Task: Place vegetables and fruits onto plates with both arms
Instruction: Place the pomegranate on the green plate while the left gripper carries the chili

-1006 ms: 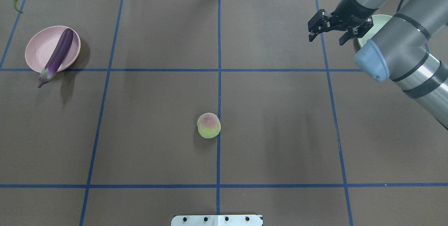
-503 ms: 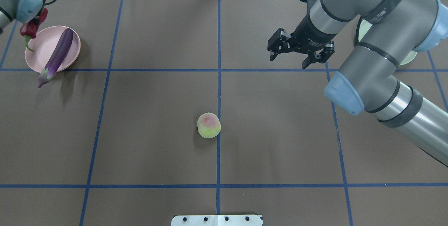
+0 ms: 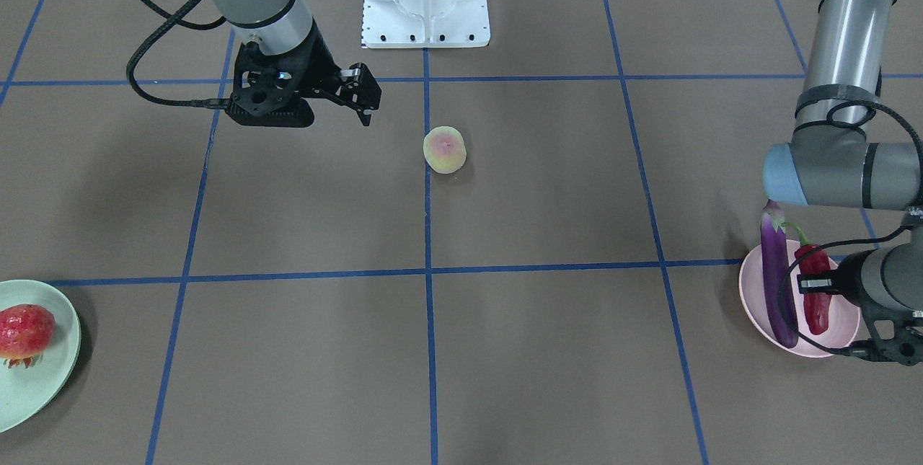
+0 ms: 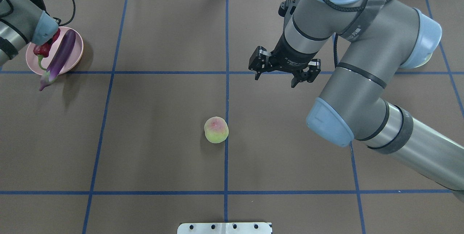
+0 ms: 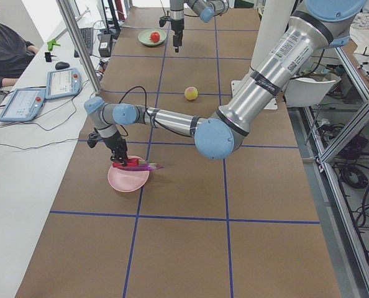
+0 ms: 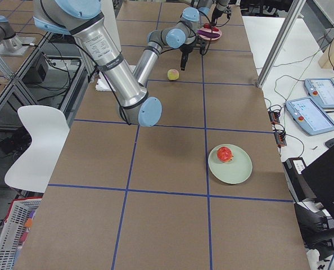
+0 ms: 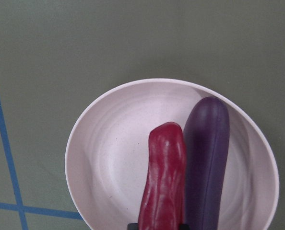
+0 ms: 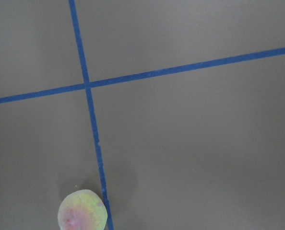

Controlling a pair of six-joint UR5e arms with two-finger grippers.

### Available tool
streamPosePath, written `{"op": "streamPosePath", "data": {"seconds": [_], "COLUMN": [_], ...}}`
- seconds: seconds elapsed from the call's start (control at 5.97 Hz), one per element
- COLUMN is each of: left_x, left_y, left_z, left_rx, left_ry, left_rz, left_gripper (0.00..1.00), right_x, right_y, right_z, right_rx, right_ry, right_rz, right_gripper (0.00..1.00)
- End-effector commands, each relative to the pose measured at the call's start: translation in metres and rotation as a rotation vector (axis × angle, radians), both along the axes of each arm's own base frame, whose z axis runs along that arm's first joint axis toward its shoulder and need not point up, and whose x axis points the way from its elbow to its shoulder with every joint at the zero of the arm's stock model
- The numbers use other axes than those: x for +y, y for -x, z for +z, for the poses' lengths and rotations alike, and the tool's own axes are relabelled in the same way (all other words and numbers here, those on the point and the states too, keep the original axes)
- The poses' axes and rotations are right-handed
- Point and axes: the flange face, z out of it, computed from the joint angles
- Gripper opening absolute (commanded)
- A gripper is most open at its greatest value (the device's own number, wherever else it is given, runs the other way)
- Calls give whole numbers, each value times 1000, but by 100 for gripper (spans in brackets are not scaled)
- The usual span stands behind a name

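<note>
Eggplant [image 3: 777,285] on pink plate [image 7: 109,158], pomegranate [image 3: 25,330] on green plate [image 3: 43,378]; left claw [image 3: 813,285] clamps chili [image 7: 164,182], right claw [image 4: 275,81] apart.

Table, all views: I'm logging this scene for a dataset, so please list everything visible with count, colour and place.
Table: one, brown, blue tape grid.
Pink plate: one, pale pink, robot's left side.
Green plate: one, mint, robot's right side.
Eggplant: one, purple, across the pink plate, cap overhanging.
Chili pepper: one, red, held over the pink plate.
Pomegranate: one, red, on the green plate.
Peach: one, yellow-green, mid-table.
Left claw: one, black, shut on the chili pepper.
Right claw: one, black, open, empty, above the table.
</note>
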Motion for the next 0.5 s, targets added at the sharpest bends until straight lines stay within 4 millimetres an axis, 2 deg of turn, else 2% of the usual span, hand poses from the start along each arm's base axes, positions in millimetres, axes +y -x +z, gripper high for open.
{"op": "streamPosePath", "data": {"seconds": [0.0,0.17,0.34], "left_x": [-1,-2,-1], "left_y": [0,1,0], "left_z": [34,38,36], "left_rx": [-21,-26,-23], "left_ry": [-13,-6,-10], "left_rz": [2,0,4], "left_gripper": [0,0,99], "right_x": [26,43,58], "right_y": [29,50,69], "right_z": [-16,-13,-9], "right_rx": [10,35,58], "right_ry": [-9,-34,-53], "right_rz": [-5,-21,-36], "right_gripper": [100,100,100]}}
